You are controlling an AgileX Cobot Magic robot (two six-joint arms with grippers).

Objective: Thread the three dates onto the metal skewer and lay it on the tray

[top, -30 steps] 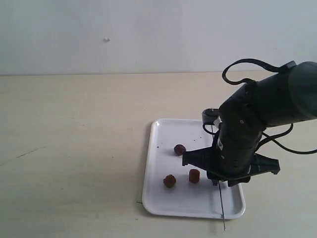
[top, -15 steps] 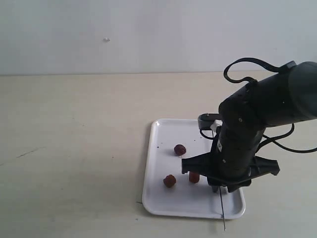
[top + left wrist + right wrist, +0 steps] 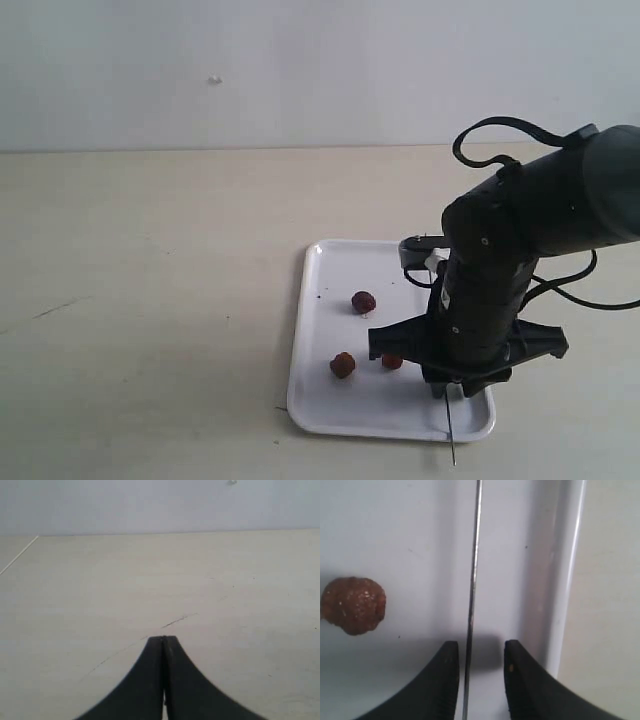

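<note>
Black and narrowly parted, the right end effector (image 3: 481, 649) straddles the metal skewer (image 3: 472, 580), with a sliver of gap on either side. From where I stand, nothing is clamped yet. The rod lies flat on the white tray (image 3: 565, 580), running just beside one long raised rim. In the exterior view its end (image 3: 452, 440) pokes out over the near short edge.

I'd judge the skewer light, stiff and slick. Lying flat, it gives the fingers almost nothing to bite on, and it could roll or swivel once pinched. A hold towards one end, squared across the rod, would leave a long free length for threading. Which end is pointed I cannot tell.

One date (image 3: 354, 605) sits near the rod but apart from it. All three dates (image 3: 364, 301) lie loose on the tray, and one is half hidden behind the arm. They look soft, wrinkled and probably tacky, and likely to skid on the smooth tray if merely pushed.

Room is tight on the rim side, where the outer finger has only a narrow strip. The table (image 3: 150, 300) to the left is wide. The left end effector (image 3: 163, 642) is pressed closed over it, well away.
</note>
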